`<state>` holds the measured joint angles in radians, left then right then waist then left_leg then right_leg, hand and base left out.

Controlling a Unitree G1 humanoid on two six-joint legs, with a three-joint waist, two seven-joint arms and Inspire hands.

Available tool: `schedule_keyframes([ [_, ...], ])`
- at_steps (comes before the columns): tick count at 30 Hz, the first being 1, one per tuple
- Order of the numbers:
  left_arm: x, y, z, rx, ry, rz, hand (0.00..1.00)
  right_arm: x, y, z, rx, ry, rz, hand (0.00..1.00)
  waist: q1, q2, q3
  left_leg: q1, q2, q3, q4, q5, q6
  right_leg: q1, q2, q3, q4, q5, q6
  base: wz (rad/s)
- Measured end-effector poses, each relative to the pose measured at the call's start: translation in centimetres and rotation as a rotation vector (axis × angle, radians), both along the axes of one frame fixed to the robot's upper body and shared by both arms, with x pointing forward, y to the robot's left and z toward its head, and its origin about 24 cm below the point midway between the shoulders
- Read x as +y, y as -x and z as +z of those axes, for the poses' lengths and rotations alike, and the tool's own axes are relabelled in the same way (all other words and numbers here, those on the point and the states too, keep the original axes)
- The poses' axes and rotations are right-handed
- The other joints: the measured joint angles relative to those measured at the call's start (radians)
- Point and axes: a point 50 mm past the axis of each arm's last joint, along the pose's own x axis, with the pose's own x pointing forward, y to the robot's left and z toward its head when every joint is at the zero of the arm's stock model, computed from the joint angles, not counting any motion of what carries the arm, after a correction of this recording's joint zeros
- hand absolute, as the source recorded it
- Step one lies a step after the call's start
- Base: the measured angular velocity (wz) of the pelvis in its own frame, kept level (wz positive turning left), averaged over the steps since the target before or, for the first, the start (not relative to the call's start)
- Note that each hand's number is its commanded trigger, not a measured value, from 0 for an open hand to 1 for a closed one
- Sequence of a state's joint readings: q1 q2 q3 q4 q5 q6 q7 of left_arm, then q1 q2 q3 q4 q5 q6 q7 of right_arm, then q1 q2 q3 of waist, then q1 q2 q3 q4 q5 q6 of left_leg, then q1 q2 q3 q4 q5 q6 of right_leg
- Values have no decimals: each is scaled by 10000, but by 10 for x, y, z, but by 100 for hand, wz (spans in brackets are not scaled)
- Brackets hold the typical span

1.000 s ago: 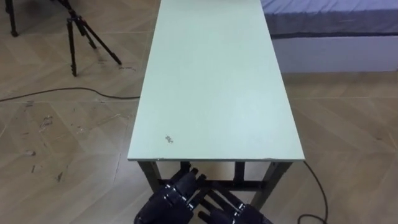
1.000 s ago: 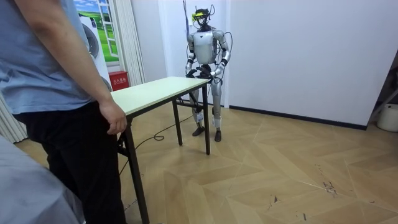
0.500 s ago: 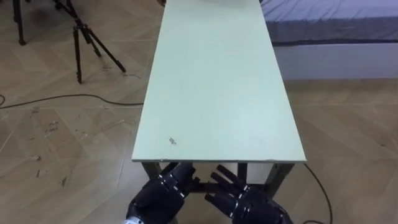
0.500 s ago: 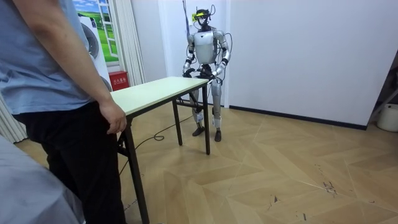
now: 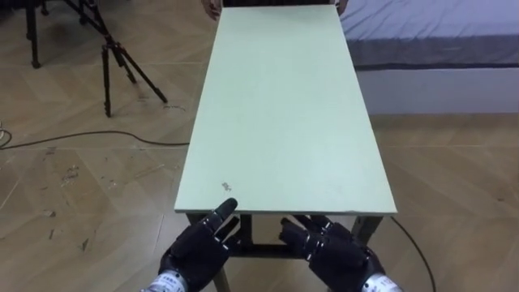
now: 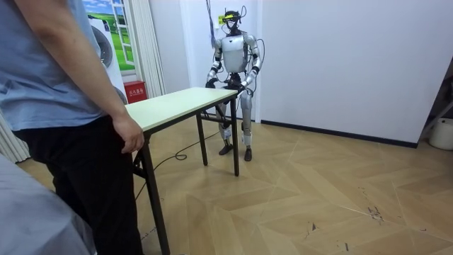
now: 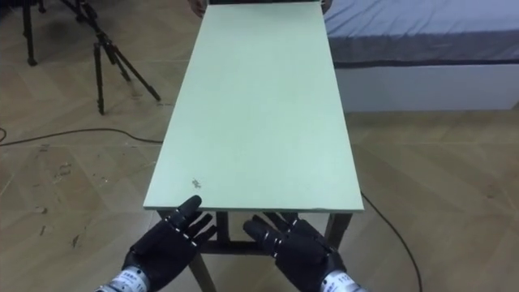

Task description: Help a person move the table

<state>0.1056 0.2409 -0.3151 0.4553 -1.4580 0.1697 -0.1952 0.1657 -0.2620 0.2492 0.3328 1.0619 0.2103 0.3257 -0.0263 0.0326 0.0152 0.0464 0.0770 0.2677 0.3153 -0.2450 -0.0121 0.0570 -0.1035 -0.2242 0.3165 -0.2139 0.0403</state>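
A long pale green table (image 5: pixel 284 113) (image 7: pixel 255 113) (image 6: pixel 173 106) on dark legs runs away from me. I stand at its near short end. My left hand (image 5: pixel 199 247) (image 7: pixel 166 243) and my right hand (image 5: pixel 332 251) (image 7: pixel 296 247) are both half open, the right hand's fingers partly curled, just below and in front of the near edge. Neither hand touches the tabletop. At the far short end a person (image 6: pixel 64 106) stands against the table, arms down; the person's hands (image 5: pixel 212 8) rest at the far corners.
A black tripod (image 5: pixel 109 49) stands on the wooden floor to the table's left, with a dark cable (image 5: pixel 81 134) lying near it. A low bed (image 5: pixel 438 40) with a grey cover lies to the far right. A white wall (image 6: pixel 340 64) is behind me.
Both hands have spread apart in front of the table's near end, the fingers now pointing up at the edge. The head camera has tilted, so the far end shows.
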Motion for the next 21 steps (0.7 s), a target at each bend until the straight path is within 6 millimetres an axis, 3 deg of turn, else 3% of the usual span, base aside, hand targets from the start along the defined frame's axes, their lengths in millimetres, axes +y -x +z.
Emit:
schedule_keyframes([
  [9,-1,-9,4,257,-311,-71,0,-4,-8,2,401,199,-799,0,-50,5,4,24,0,20,83,4,5,-45,8,50,-62,-4,0,0],
  [17,0,-17,12,513,-181,591,0,-10,-15,7,974,-1928,-3059,0,-126,30,27,-97,13,35,131,8,4,-208,34,116,-71,4,-6,-2],
  [21,2,-24,16,680,304,1263,0,0,-17,7,1108,-3052,-3571,0,-256,33,26,-184,20,34,139,7,4,-225,73,208,-61,38,1,-3],
])
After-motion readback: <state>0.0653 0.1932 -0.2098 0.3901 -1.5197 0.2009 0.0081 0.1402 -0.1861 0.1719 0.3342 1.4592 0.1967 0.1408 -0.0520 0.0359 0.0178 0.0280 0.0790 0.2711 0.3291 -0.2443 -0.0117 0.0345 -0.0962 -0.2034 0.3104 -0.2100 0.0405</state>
